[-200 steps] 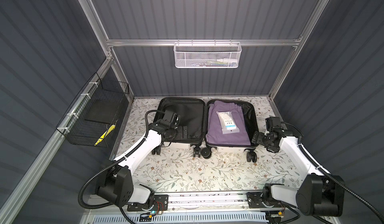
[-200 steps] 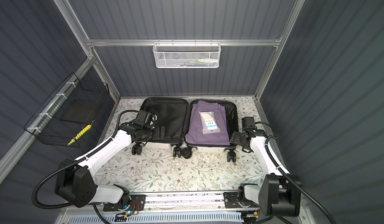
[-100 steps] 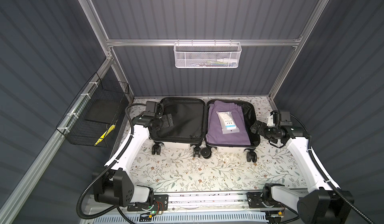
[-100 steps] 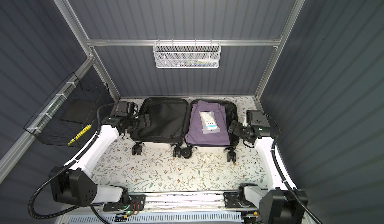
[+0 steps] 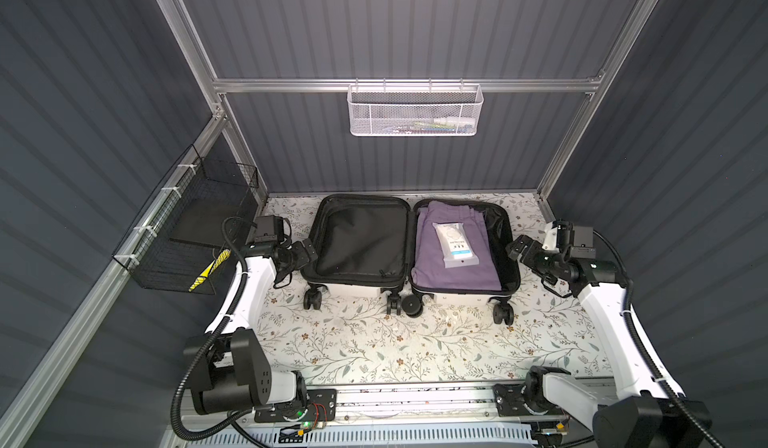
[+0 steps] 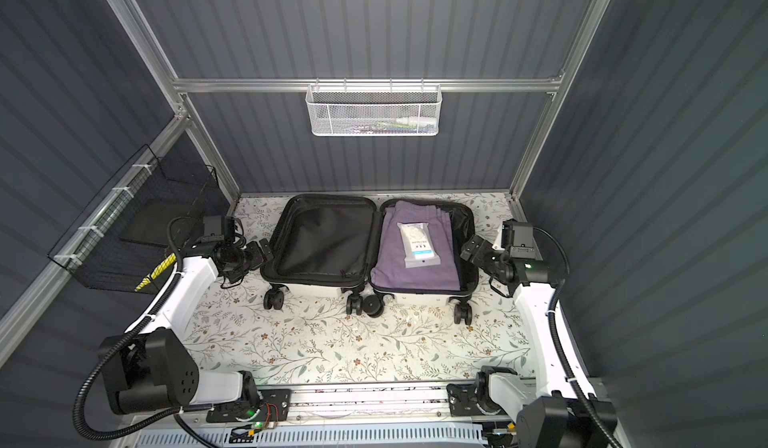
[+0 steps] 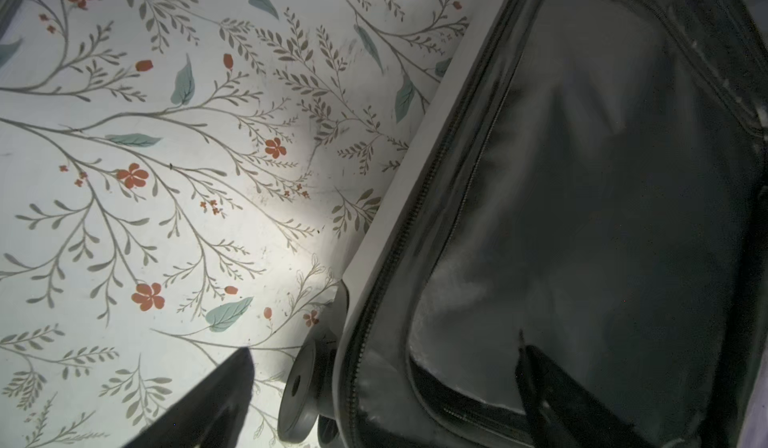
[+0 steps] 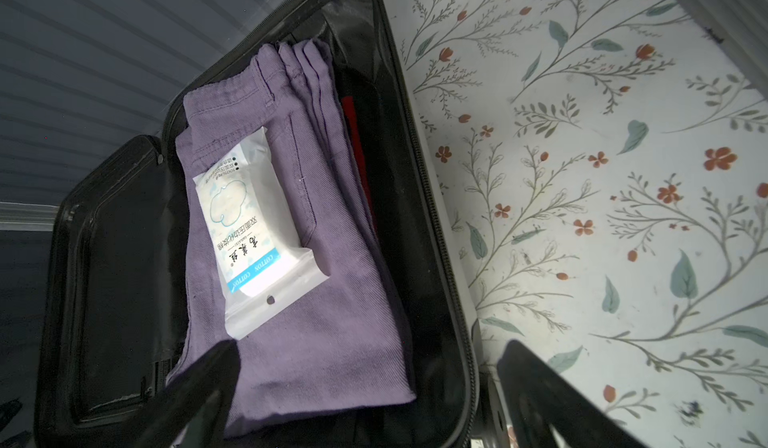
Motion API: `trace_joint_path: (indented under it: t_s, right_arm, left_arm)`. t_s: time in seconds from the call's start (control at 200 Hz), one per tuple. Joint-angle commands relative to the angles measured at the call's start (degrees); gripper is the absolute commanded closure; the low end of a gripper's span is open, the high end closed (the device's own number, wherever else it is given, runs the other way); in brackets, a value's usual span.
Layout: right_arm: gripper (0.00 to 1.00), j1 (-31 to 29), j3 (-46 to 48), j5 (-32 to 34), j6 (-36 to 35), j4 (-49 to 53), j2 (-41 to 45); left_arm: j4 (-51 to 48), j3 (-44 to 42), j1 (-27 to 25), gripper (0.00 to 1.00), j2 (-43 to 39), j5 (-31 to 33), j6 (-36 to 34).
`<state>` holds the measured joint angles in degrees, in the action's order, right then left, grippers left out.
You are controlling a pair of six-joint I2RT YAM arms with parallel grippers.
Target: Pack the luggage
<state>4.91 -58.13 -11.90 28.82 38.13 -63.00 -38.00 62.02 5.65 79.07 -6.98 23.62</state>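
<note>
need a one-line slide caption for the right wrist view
Right wrist view: open luggage holding folded purple trousers topped by a white cotton-pad pack, right end effector open over its outer edge.

A white mesh basket (image 5: 374,113) hangs on a silver rail (image 5: 282,86) across the grey ribbed back wall. Small items (image 5: 436,125) lie in it, too blurred to name. Lower and far left of that basket in both top views, a black wire basket (image 5: 232,184) holds a yellow-and-black object (image 5: 210,274) and a dark flat slab (image 5: 199,227). Well below the white basket spreads a flowered table cover (image 5: 374,350). Also below it, slightly right, folded purple trousers (image 5: 453,275) carry a white packet (image 5: 454,244) with a blue stripe.
</note>
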Motion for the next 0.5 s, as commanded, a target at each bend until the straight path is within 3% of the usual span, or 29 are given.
trace_joint_path:
  t_s: [0.0, 0.15, 0.32, 0.495]
  right_arm:
    - [0.01, 0.3, 1.1, -2.9, 1.8, -0.9, -0.8]
    - [0.01, 0.4, 1.2, -1.5, 3.0, -0.6, -3.9]
    - [0.01, 3.2, 3.6, -10.0, 1.4, -2.9, -4.7]
    - [0.01, 5.2, 5.5, -11.6, 2.3, -3.9, -5.3]
  left_arm:
    - [0.9, -1.9, 1.6, 0.01, -0.8, -3.0, 1.0]
    - [2.2, -3.7, 1.9, 0.06, -0.6, -3.8, 1.4]
    - [3.5, -5.1, 2.1, 0.18, -0.1, -4.7, 2.1]
    - [4.1, -6.0, 2.1, 0.32, -0.2, -4.7, 2.1]
